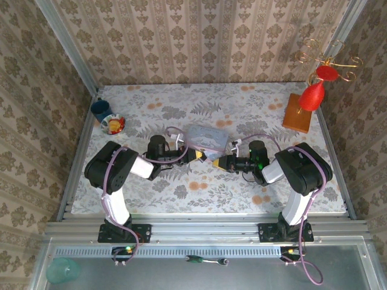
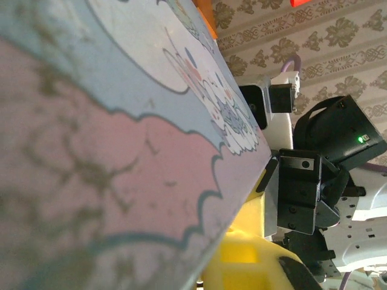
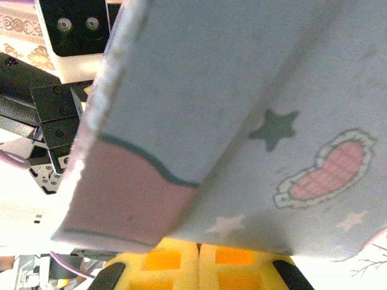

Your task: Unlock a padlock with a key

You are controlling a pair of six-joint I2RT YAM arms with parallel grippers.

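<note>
Looking down from above, we are seeing the worktop [image 1: 181, 190], covered in a flowered cloth, carrying everything here. The left arm [image 1: 118, 169] and the right arm [image 1: 296, 169] are bending inward from the near edge, and their tips are meeting near the middle of the worktop. The pastel tin [image 1: 208, 139] (blue and pink, with a cartoon picture on it) is lying at the middle, just on the far side of that meeting point. In both wrist views its painted face is looming close above the fingers.

A wooden block [image 1: 297, 113] is sitting by the far right corner, with red ornaments [image 1: 313, 95] on a gold wire stand showing beside it. A dark blue cup [image 1: 100, 109] is standing by the far left corner, and a small dish [image 1: 113, 124] is sitting just beside it, toward the near edge.

The left gripper [image 1: 199, 156] is holding its yellow fingers [image 2: 242, 266] together. The right gripper [image 1: 222, 162] is doing likewise, and in its own wrist view its two yellow pads [image 3: 163, 263] are pressing side by side. The left one seems to be clamping something; we cannot tell whether the right one is. We are not managing to pick out the padlock: the spot between the two tips, just at the tin's near edge, is too small and dark to read.
</note>
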